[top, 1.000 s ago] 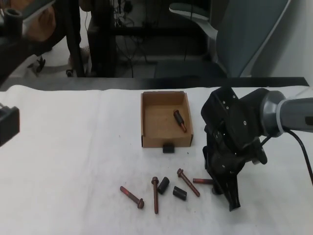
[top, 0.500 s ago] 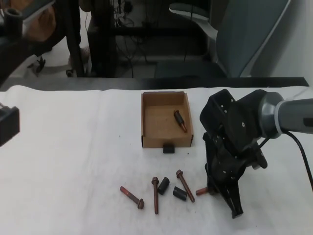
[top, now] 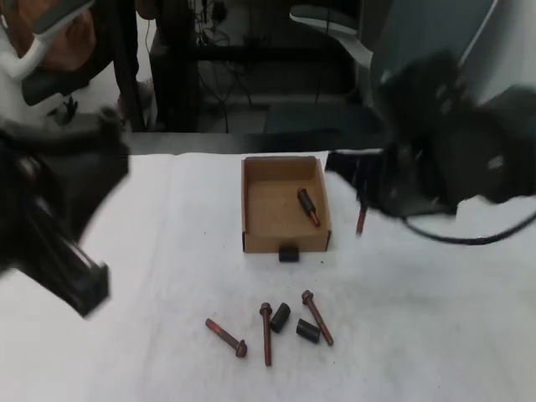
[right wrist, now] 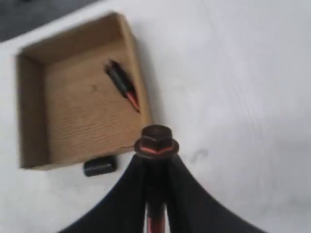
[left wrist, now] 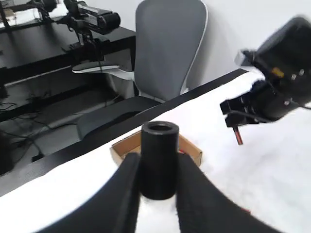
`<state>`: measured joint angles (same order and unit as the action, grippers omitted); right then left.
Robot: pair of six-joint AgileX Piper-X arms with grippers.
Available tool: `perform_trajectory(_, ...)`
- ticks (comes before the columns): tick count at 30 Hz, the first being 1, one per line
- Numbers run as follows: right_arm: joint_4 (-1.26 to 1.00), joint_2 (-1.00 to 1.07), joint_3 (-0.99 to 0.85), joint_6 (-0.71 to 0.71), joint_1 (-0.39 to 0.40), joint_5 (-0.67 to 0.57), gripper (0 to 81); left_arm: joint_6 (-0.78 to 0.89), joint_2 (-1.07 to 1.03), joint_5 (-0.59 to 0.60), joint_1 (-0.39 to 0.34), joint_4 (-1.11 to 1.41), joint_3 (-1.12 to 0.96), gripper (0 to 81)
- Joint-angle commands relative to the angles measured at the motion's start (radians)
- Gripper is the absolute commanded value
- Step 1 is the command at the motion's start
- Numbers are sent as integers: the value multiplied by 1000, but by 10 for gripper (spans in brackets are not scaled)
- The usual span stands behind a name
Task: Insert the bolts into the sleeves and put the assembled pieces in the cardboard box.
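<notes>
A bolt in one gripper, a sleeve in the other, both lifted off the tabletop.
Your right gripper (right wrist: 156,167) has its fingers closed on the shank of a bolt (right wrist: 156,141), hex head towards the wrist camera, above the tabletop (top: 167,251) just beside the cardboard box (top: 244,205), on the side facing the right edge. Your left gripper (left wrist: 158,187) pinches a black sleeve (left wrist: 159,158) upright, bore up. The box sits mid-tabletop toward the far edge, with one assembled piece (top: 308,206) inside and a loose sleeve (top: 289,252) just outside its near wall. Nearer the front edge lie three bolts (top: 266,333) and two sleeves (top: 280,316), close together.
</notes>
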<state>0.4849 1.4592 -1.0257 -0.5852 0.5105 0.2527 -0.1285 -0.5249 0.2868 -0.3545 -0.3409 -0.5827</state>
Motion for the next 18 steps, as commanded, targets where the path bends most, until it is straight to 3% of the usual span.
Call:
perform_trajectory(1,-19,-159,-10,194,40,42,6,79,-22,51,-22,195,121,18)
perform_trajectory(7,-111,-413,-7,387,178,4,6,337,-107,54,-143,563,297,18)
perform_trajectory(12,-111,-464,-7,443,346,7,6,311,-241,52,-346,699,314,18)
perform_trajectory(16,-54,-436,-7,518,472,165,6,296,-370,-27,-504,750,314,18)
perform_trajectory(18,-32,-421,-7,526,506,236,6,381,-425,-63,-558,814,311,18)
